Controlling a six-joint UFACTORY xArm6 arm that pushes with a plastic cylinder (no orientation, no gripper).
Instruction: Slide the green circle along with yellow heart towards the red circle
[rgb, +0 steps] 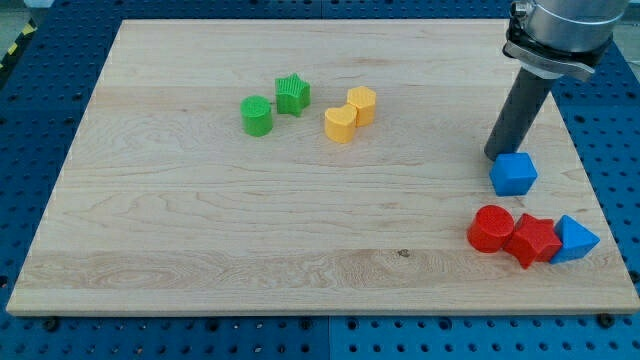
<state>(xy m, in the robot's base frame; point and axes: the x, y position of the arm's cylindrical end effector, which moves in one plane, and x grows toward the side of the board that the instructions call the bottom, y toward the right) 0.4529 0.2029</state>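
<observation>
The green circle (257, 115) sits on the wooden board at the upper left of centre. The yellow heart (340, 125) lies to its right. The red circle (491, 228) is at the lower right. My tip (496, 155) rests on the board at the right, just above the left edge of a blue cube (513, 173), far right of the green circle and yellow heart.
A green star (292, 94) sits just right of and above the green circle. A yellow block (362, 104) touches the heart's upper right. A red star (533, 240) and a blue triangle (574, 238) lie right of the red circle. The board (200, 230) has blue pegboard around it.
</observation>
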